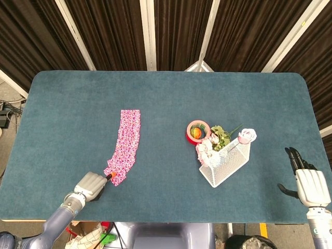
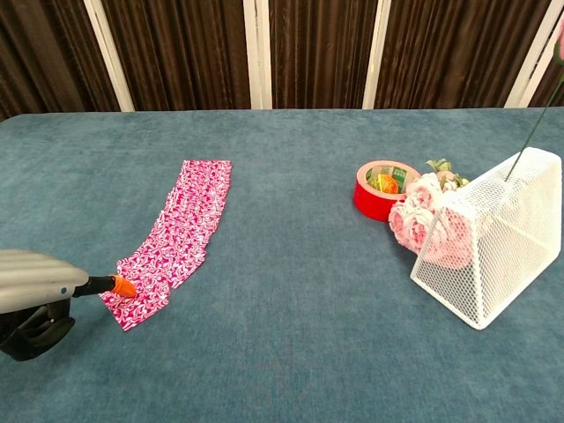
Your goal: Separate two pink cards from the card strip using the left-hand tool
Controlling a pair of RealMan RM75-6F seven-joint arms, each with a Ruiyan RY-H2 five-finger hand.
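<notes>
Many thin pink cards in card strip point(image 1: 125, 144): light, slippery, overlapped. Left hand point(image 1: 89, 186) finger wearing tool point(image 2: 109, 285), tip apparently touching near-end card. Right hand point(image 1: 310, 185) spread, holding nothing.

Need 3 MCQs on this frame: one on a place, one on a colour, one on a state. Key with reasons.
1. Where is the orange tip worn on the black finger of the left hand?
A. on the near end of the pink patterned card strip
B. inside the white wire basket
C. on the red tape roll

2. What colour is the table cloth?
A. teal
B. white
C. yellow

3. What is the state of the right hand?
A. holding a card
B. empty, fingers apart
C. pressing the basket

Key: A, the tip meets the strip's near end; A, teal throughout; B, nothing in it.
</notes>
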